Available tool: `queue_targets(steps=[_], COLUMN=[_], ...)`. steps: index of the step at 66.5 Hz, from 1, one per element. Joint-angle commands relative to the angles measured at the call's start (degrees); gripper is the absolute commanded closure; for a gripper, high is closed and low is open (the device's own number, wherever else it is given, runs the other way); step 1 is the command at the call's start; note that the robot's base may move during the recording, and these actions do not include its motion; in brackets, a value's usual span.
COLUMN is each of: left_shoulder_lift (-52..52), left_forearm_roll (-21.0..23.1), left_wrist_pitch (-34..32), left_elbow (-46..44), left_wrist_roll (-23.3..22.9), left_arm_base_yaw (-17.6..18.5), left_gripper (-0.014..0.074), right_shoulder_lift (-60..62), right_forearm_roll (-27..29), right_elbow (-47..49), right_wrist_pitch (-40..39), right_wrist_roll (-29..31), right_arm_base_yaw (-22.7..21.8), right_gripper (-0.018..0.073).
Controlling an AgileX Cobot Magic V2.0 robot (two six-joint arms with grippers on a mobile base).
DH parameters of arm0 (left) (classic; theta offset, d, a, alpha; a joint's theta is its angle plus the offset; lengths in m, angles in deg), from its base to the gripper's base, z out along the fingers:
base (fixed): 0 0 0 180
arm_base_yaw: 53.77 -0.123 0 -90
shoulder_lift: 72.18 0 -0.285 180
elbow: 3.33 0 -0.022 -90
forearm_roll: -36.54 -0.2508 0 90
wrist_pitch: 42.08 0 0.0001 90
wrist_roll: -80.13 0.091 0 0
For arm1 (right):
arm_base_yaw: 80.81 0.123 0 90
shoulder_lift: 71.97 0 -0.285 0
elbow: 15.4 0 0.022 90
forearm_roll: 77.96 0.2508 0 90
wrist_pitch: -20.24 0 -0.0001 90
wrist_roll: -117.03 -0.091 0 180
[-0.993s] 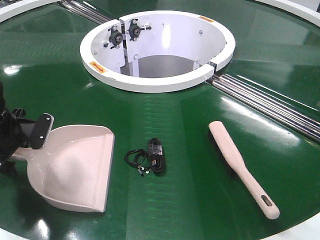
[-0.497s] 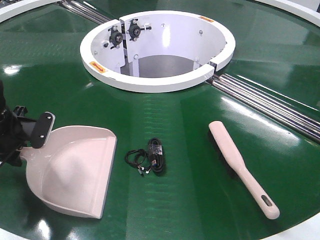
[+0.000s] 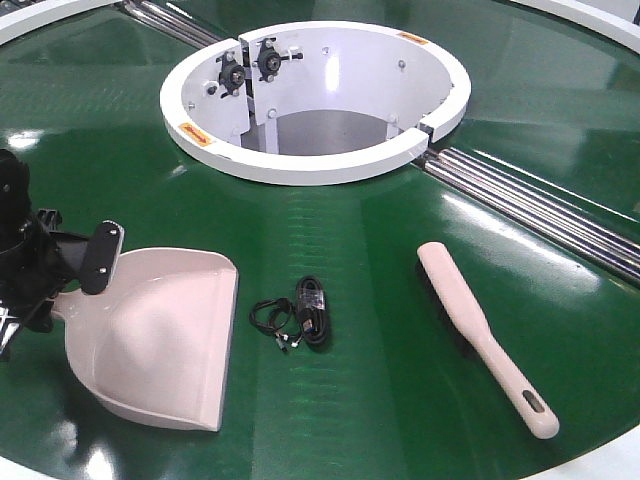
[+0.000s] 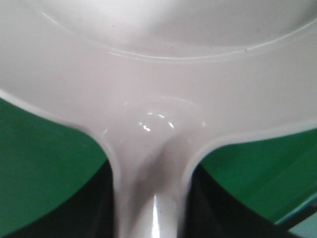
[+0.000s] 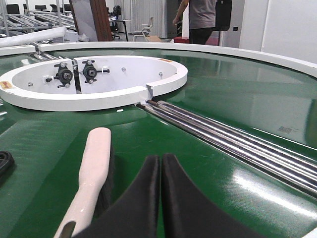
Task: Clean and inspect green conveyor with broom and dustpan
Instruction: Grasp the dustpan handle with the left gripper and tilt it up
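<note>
The pale pink-beige dustpan [image 3: 160, 335] lies on the green conveyor [image 3: 390, 400] at the front left, mouth facing right. My left gripper [image 3: 72, 285] is shut on its handle, which the black fingers mostly hide. In the left wrist view the dustpan [image 4: 158, 74] fills the frame, and its handle runs down between the dark fingers [image 4: 96, 213]. The broom [image 3: 480, 335] lies flat at the front right, untouched. My right gripper [image 5: 161, 159] is shut and empty, just right of the broom [image 5: 94, 168], well above the green conveyor [image 5: 237, 99].
A black coiled cable [image 3: 305, 315] lies between dustpan and broom, about a hand's width from the pan's mouth. The white ring [image 3: 300, 160] round the central opening stands behind. Steel roller strips [image 3: 540, 205] cross the belt at right. A person [image 5: 200, 17] stands far behind.
My left gripper and the dustpan have shifted to the right, toward the cable, and the pan has turned slightly. The broom and the cable have not moved.
</note>
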Motion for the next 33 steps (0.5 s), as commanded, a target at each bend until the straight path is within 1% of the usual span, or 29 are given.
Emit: queue_targets(steps=[1,8,12,17,22,29,33], left_shoulder_lift=[3.0,2.9,2.9,2.6,1.6,0.3,0.0], left_forearm_roll=[-0.8,-0.7,-0.7,-0.8,-0.7,-0.3,-0.2], left_wrist_pitch=[0.7,1.6,1.5,1.6,2.7,3.7,3.9], left_elbow=[-1.5,-1.5,-1.5,-1.6,-3.1,-6.3,-7.8], left_wrist_roll=[-1.9,-2.0,-3.3,-3.5,-4.2,-6.4,-6.6], left_arm_base_yaw=[0.4,0.4,0.4,0.4,0.4,0.7,1.1], left_gripper=[0.0603,0.0603,0.0603,0.0603,0.0603,0.0603,0.0603], right_shoulder_lift=[0.6,0.6,0.6,0.6,0.6,0.6,0.6], right_forearm_roll=[-0.3,-0.3,-0.3,-0.3,-0.3,-0.3,-0.3], right_elbow=[-0.1,-0.1,-0.1,-0.1,-0.1,-0.1,-0.1], right_wrist_pitch=[-4.5,-4.5,-4.5,-4.5,-4.5,-4.5,-4.5], right_wrist_roll=[0.1,0.1,0.1,0.1,0.1,0.1,0.1], right_arm_base_yaw=[0.1,0.1,0.1,0.1,0.1,0.1,0.1], right_gripper=[0.0568,0.0568,0.0568,0.0568,0.0568,0.0568,0.0568])
